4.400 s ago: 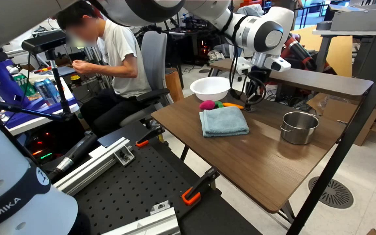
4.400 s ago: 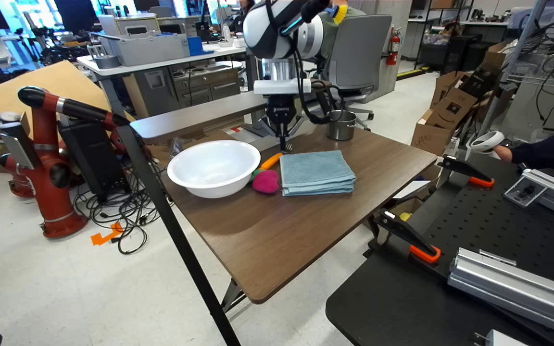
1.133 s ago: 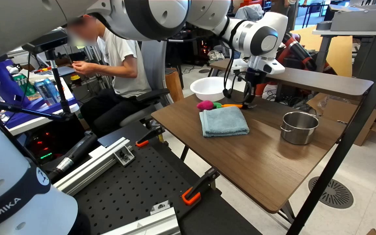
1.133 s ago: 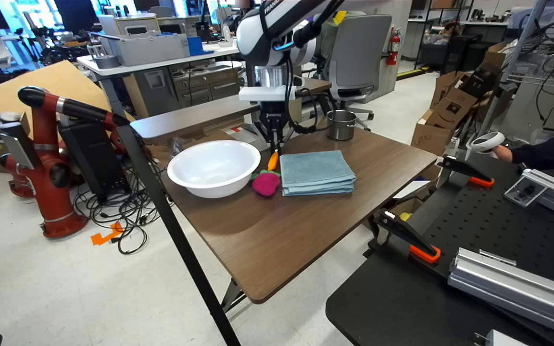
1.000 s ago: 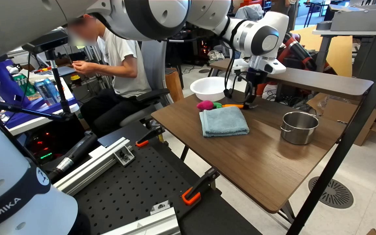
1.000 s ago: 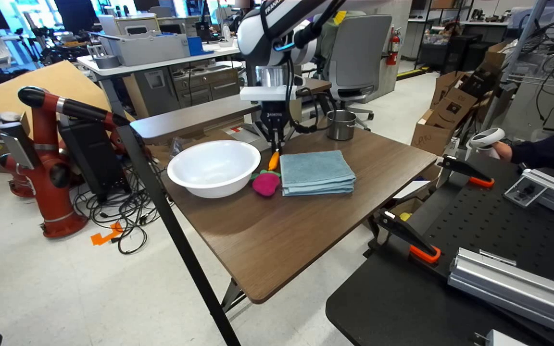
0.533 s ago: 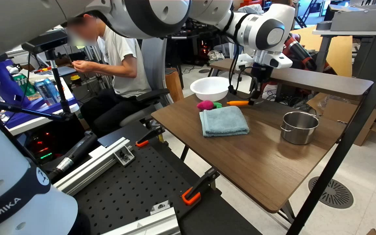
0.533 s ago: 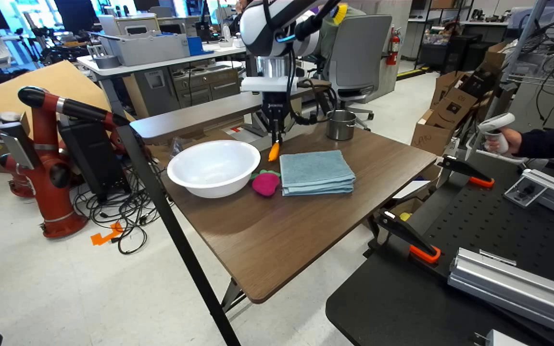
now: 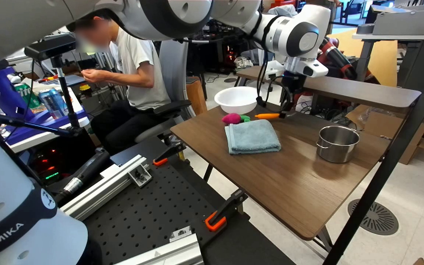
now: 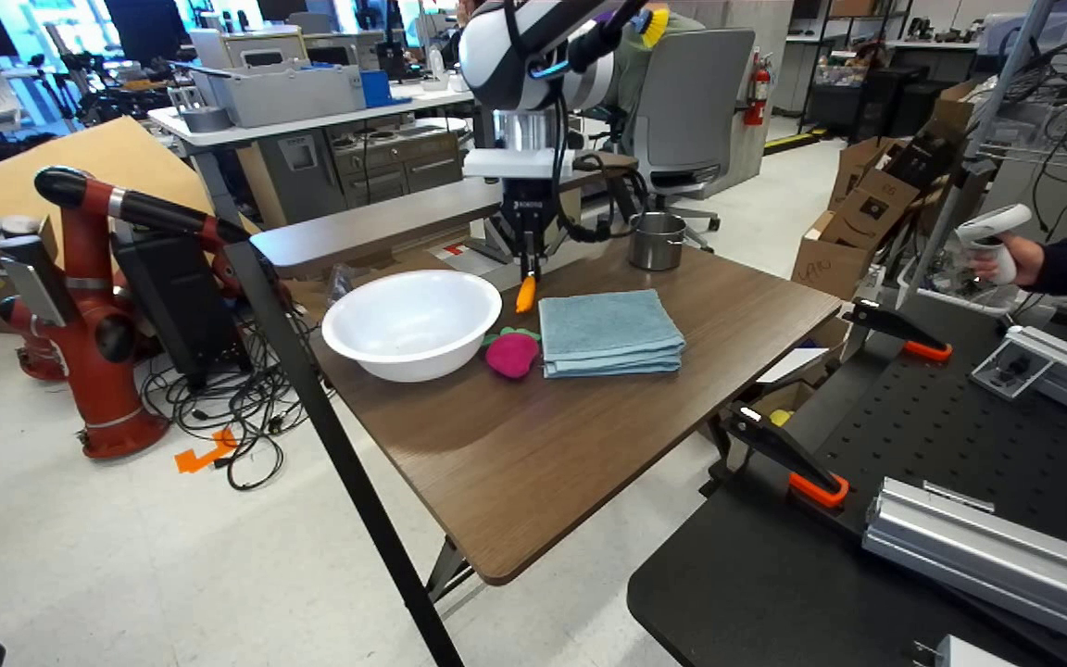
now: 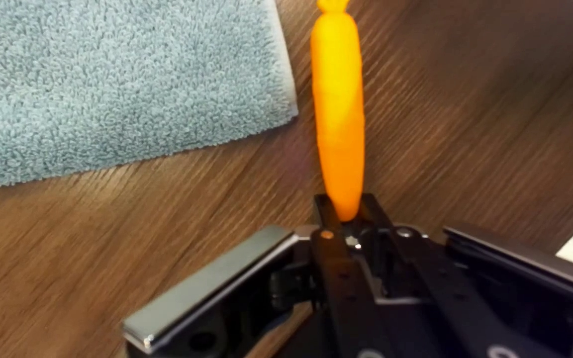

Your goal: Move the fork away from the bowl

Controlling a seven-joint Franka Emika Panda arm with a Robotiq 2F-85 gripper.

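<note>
The fork has an orange handle, which shows in both exterior views (image 9: 268,116) (image 10: 525,294) and fills the middle of the wrist view (image 11: 338,99). My gripper (image 9: 283,114) is shut on the fork near the far end of the handle, as the wrist view shows between the fingertips (image 11: 347,209). The fork seems held slightly above the table; its tines are mostly hidden by the gripper. The white bowl (image 9: 236,107) stands upright on the table, also seen in an exterior view (image 10: 411,367), beside and apart from the fork.
A pink toy with green leaves (image 10: 512,355) lies between the bowl and a folded blue towel (image 10: 611,329). The towel (image 11: 117,79) is close to the fork. A metal pot (image 9: 338,144) stands farther along the wooden table (image 9: 289,187). A raised shelf (image 9: 359,91) runs along the table's back.
The gripper has closed on the fork and risen a little, lifting the handle away from the pink toy's leaves. Bowl, towel, toy and pot have not moved. Little motion in the last half second.
</note>
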